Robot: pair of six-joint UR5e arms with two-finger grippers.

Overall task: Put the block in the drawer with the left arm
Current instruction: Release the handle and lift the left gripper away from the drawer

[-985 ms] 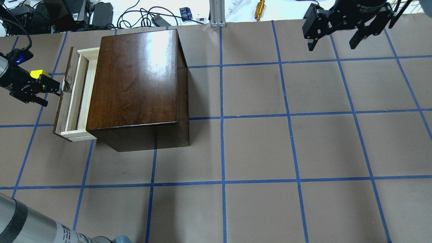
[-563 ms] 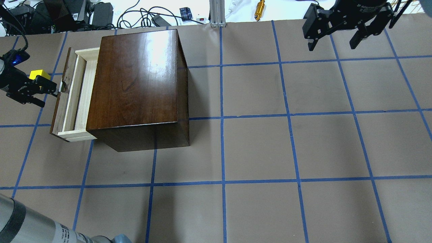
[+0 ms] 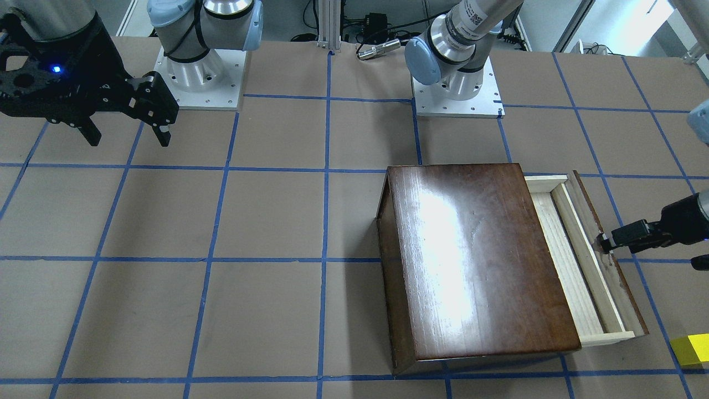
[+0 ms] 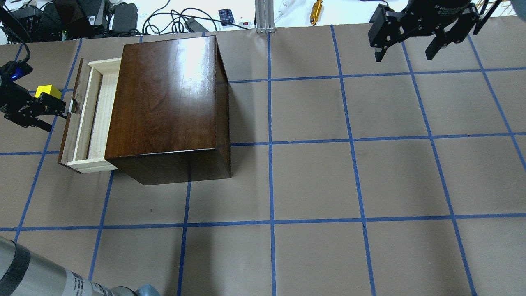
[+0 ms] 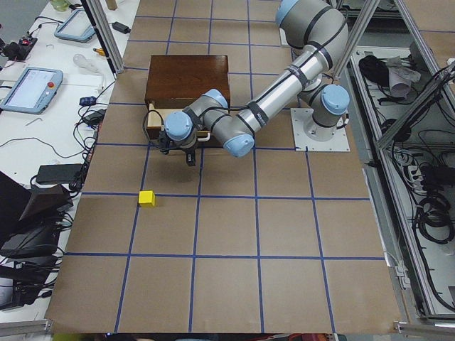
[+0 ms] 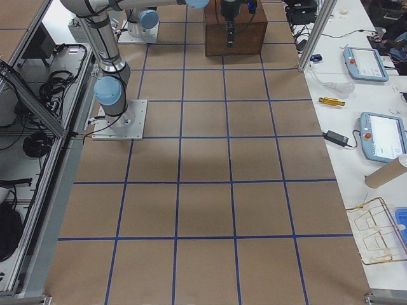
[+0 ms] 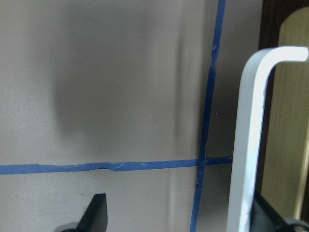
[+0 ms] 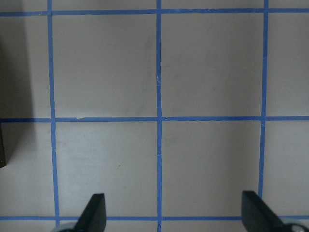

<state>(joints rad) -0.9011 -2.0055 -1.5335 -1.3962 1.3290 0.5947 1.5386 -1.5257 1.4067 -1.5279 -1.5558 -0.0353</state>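
Observation:
The yellow block (image 4: pixel 47 91) sits on the table left of the dark-brown box (image 4: pixel 164 94), just beyond my left gripper; it also shows in the front view (image 3: pixel 689 350). The drawer (image 4: pixel 95 119) is pulled partly out of the box's left side, and its pale wood floor is bare. My left gripper (image 4: pixel 56 118) is open at the drawer's front panel. In the left wrist view, one finger sits right beside the metal handle (image 7: pixel 246 145). My right gripper (image 4: pixel 403 56) is open and empty, hovering at the far right.
Cables, power bricks and a brass part (image 4: pixel 316 11) lie beyond the table's far edge. Blue tape lines grid the brown table. The left arm's silver link (image 4: pixel 37 275) crosses the near left corner.
My left gripper has moved left and the drawer has slid further out of the box with it. The block and the right arm have not moved.

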